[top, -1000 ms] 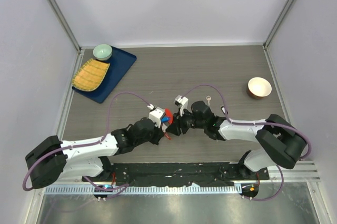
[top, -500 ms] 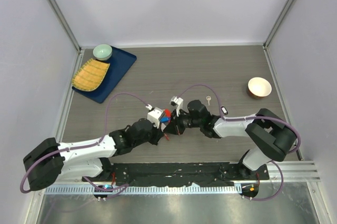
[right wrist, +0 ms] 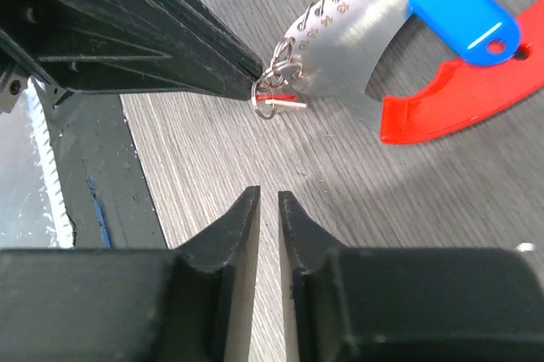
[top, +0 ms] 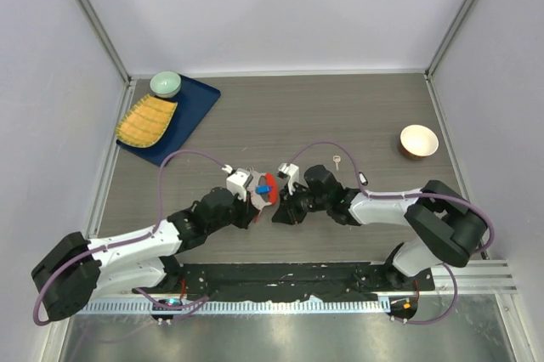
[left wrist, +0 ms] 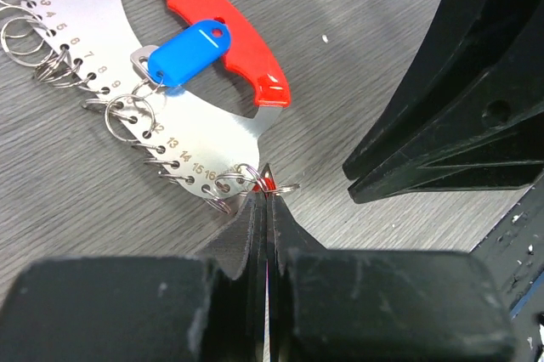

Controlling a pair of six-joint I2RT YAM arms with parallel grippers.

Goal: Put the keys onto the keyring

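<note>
Tabletop of grey wood pattern carries everything. At its far left corner lies a dark blue rectangular tray with a yellow ribbed mat and a pale green bowl on it. A cream bowl with brown outside stands near the right edge.

Both arms meet at the near middle, tips facing each other. The flat silver metal keyring, a plate with numbered holes, small wire rings, a red curved handle and a blue plastic tag, is held up above the table by the left gripper.

The left gripper is pressed closed on the last wire ring at the near end of the keyring. A small red piece shows at its tips; what it is, I cannot tell.

The right gripper is just beside that ring, its fingers a narrow slit apart, holding nothing.

A plain silver key lies apart beyond the right arm, and a small black oval fob lies near it.
</note>
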